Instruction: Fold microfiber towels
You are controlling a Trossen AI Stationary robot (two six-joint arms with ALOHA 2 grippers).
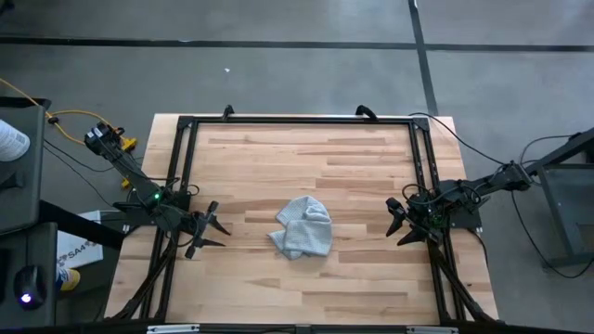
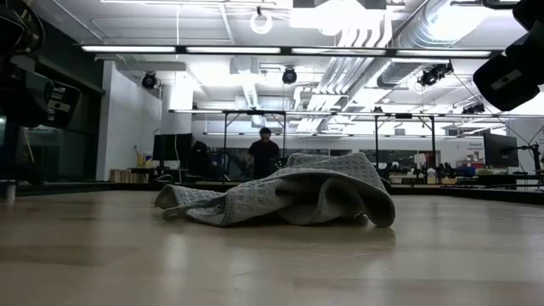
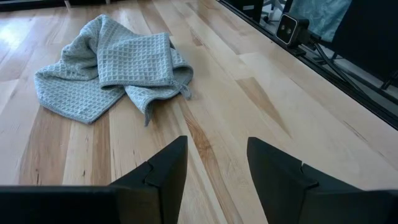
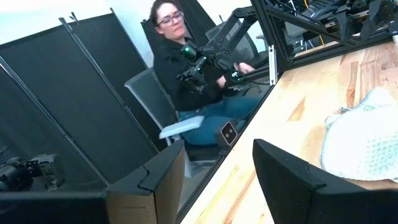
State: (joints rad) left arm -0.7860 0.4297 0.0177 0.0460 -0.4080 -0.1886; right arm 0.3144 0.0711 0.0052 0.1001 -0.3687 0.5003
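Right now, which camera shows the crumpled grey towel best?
The left wrist view: the towel shows whole, with folds and weave clear. The high view shows it small, the low view edge-on, the right wrist view only part.

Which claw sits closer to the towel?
Left claw: only a short strip of table separates it from the towel. Right claw sits slightly farther off.

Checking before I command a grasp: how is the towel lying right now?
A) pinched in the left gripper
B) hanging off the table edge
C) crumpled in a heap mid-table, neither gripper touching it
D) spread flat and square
C: the towel sits bunched mid-table, with the left gripper and right gripper both open and apart from it at either side.
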